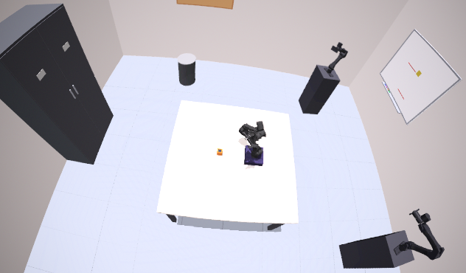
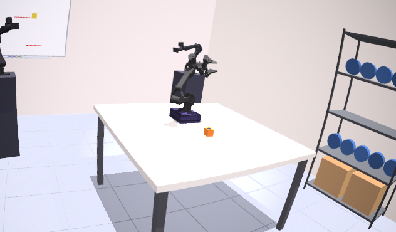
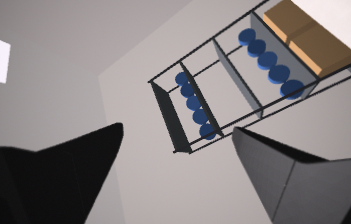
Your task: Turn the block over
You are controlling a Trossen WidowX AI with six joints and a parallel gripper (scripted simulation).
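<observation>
Top view: the gripper (image 1: 245,130) is raised near the arm's own base (image 1: 259,161); the block (image 1: 220,151) lies on the table (image 1: 197,192), well apart from the gripper and below it, its marked face up.
Exterior view: gripper (image 2: 212,66) high above the table (image 2: 243,157), fingers spread wide, nothing between them; block (image 2: 208,131) far beneath, untouched.
Wrist view: both fingers frame a shelf rack (image 3: 168,117) across the room; block not in sight.
Step in hand: by my judgement, the approach has not begun.
Next move: swing down over the block, then grasp its sides.
</observation>
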